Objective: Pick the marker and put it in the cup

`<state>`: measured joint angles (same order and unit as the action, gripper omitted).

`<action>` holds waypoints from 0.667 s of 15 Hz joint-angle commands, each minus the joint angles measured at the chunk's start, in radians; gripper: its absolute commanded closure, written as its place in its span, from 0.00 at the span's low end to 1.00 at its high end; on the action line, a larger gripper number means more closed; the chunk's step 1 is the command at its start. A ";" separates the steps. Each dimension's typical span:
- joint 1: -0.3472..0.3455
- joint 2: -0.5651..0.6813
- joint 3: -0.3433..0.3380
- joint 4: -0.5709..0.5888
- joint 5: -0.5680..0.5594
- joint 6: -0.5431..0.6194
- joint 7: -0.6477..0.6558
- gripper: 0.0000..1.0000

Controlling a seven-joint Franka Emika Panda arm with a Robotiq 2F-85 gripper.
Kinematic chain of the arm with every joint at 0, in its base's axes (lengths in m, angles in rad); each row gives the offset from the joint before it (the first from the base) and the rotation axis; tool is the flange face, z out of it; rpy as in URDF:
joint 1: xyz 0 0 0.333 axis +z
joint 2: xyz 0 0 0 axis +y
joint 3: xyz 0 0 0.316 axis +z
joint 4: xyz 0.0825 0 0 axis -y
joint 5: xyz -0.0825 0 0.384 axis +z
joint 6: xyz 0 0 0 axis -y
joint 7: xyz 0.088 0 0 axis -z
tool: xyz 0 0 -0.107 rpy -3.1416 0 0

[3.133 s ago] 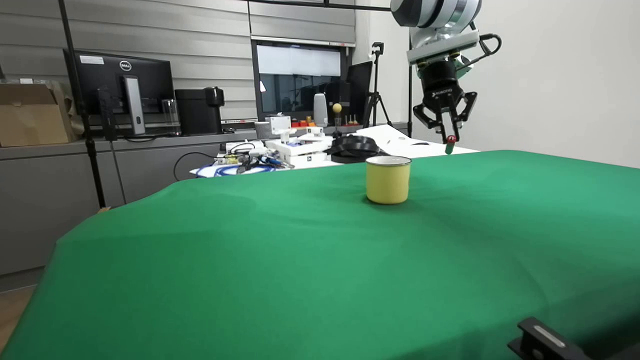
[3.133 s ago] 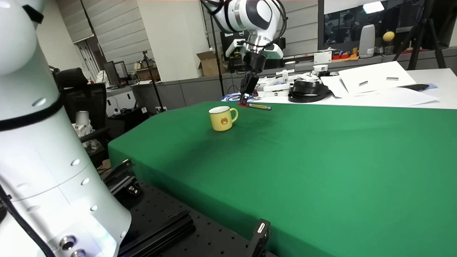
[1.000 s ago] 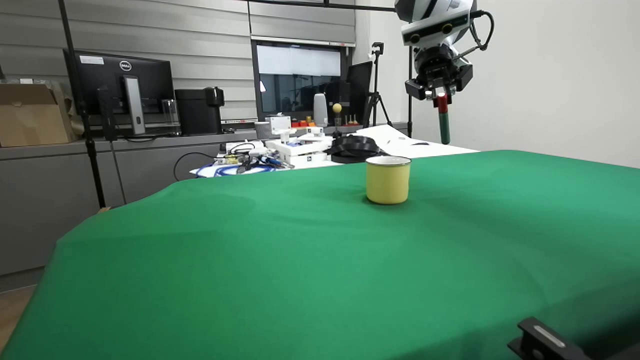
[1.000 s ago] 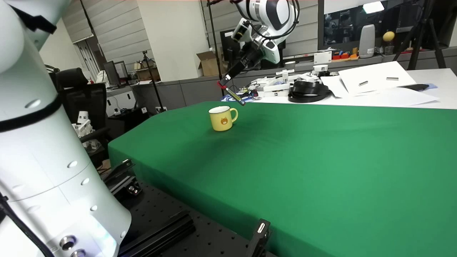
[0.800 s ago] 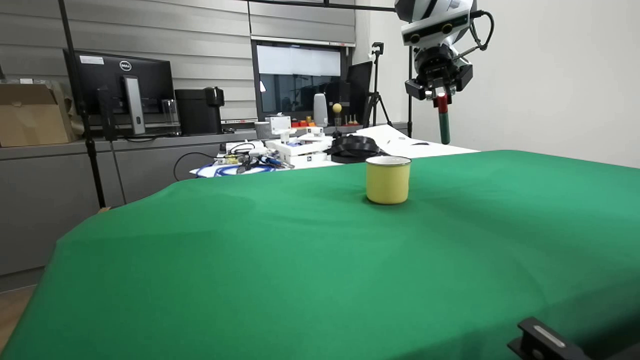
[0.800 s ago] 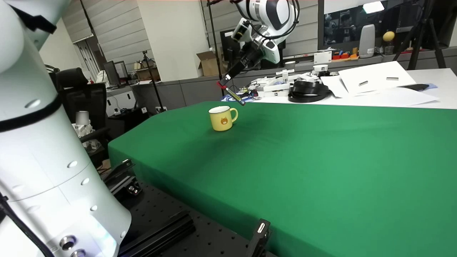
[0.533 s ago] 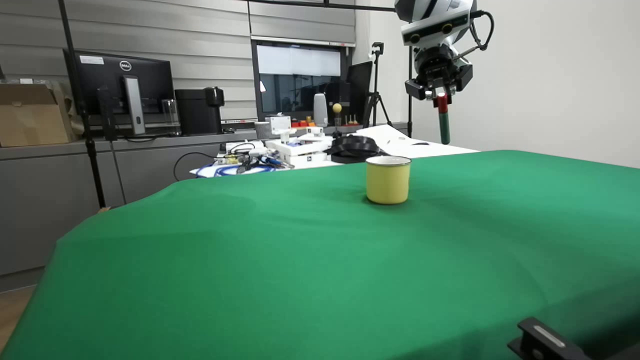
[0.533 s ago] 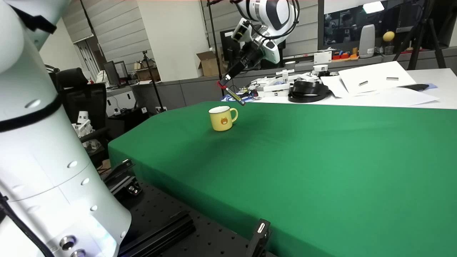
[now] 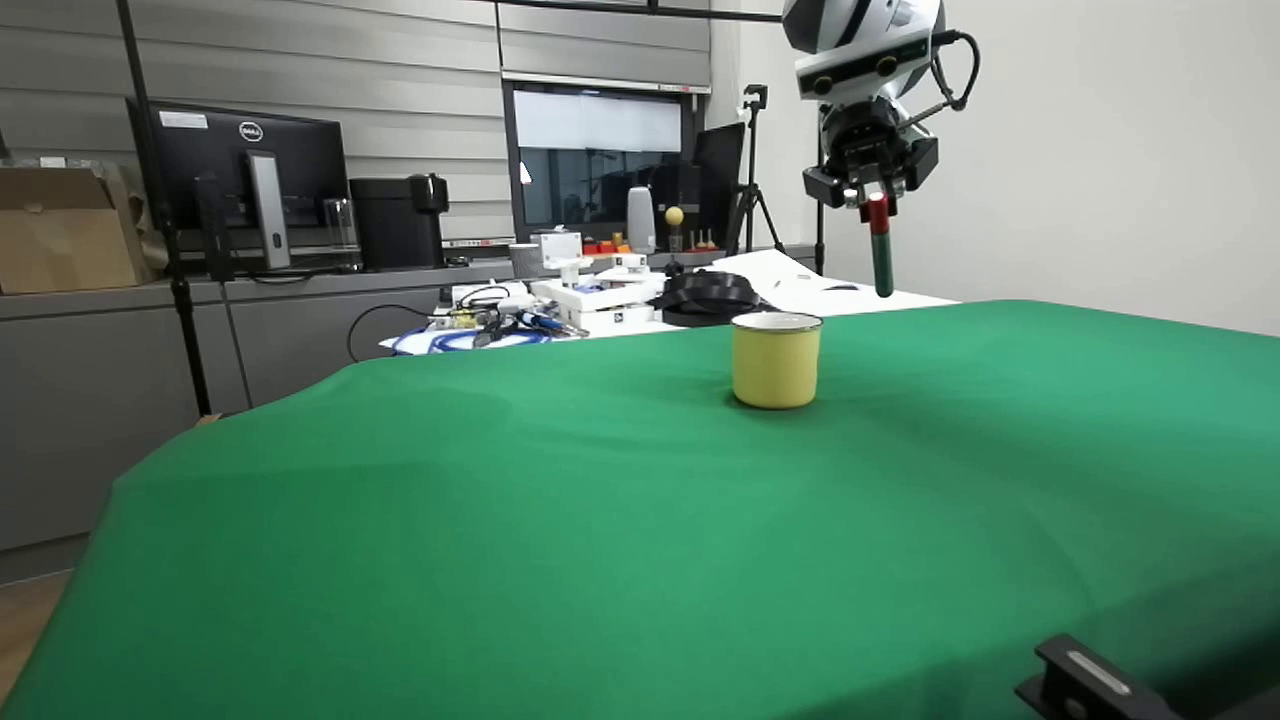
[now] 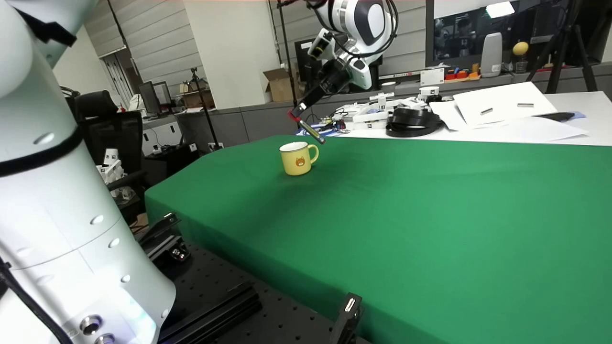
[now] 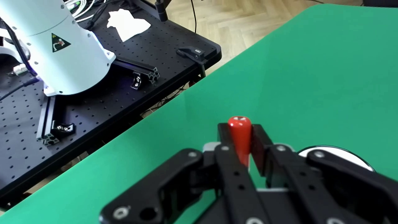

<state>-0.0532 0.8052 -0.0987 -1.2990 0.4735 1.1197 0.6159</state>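
Note:
My gripper (image 9: 875, 205) is shut on the red end of the marker (image 9: 881, 262). In an exterior view the gripper (image 10: 295, 114) holds the marker (image 10: 311, 131) slanting, its dark free end pointing down. The yellow cup (image 9: 775, 362) stands upright on the green cloth; its handle and bear face show on the cup (image 10: 294, 160) in an exterior view. The marker is above rim height, apart from the cup. In the wrist view the gripper (image 11: 240, 132) pinches the marker's red end (image 11: 241, 135); the cup's white inside (image 11: 339, 155) is partly hidden behind the right finger.
The green cloth (image 9: 600, 520) covers the table. Behind it a white table (image 10: 526, 129) holds papers, a black coil (image 10: 413, 122) and white parts. The robot's base (image 11: 68, 56) stands on a black perforated table (image 11: 174, 40). A clamp (image 10: 348, 313) sits at the near edge.
Since about three seconds ago the gripper has tilted, turning the marker from nearly level to steeply slanted. In the last half second it has moved slightly left and down in both exterior views.

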 commanded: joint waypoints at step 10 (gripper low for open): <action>0.013 0.091 0.050 0.162 0.097 -0.106 0.082 0.95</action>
<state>-0.0318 0.8548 -0.0642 -1.2265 0.5312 1.0684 0.6389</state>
